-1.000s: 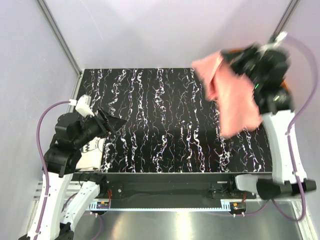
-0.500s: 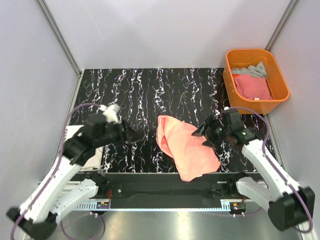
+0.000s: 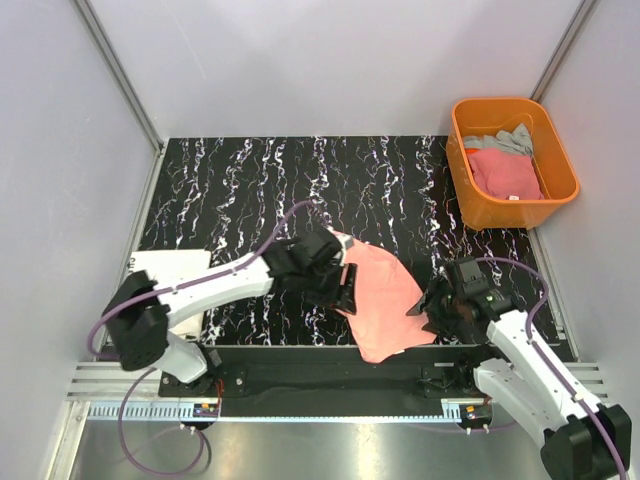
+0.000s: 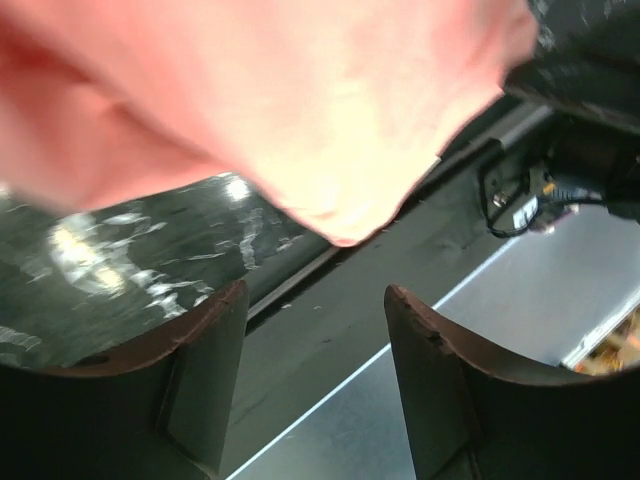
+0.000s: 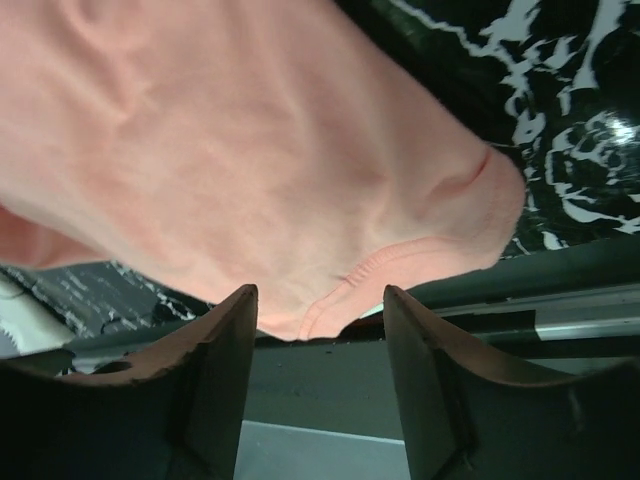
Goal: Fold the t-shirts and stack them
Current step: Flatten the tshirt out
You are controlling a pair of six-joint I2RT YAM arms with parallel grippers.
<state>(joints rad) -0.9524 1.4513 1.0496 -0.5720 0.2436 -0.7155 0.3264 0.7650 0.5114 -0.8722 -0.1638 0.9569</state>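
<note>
A salmon-pink t-shirt (image 3: 385, 300) lies crumpled at the table's front middle, its lower end hanging over the front edge. My left gripper (image 3: 345, 292) stands open at the shirt's left side; in the left wrist view the cloth (image 4: 300, 100) is beyond the empty fingers (image 4: 215, 330). My right gripper (image 3: 422, 308) stands open at the shirt's right side, and its wrist view shows the hem (image 5: 400, 265) just past the fingertips (image 5: 235, 310), nothing between them. A white t-shirt (image 3: 165, 265) lies at the front left, partly under the left arm.
An orange tub (image 3: 560, 150) stands at the back right, holding a deeper pink t-shirt (image 3: 505, 172) and a grey one (image 3: 500, 142). The black marbled table (image 3: 300, 180) has its front edge right under both grippers.
The right gripper brought the salmon-pink shirt down from near the tub to the front of the table and let go. The left arm swung from the far left across to the shirt.
</note>
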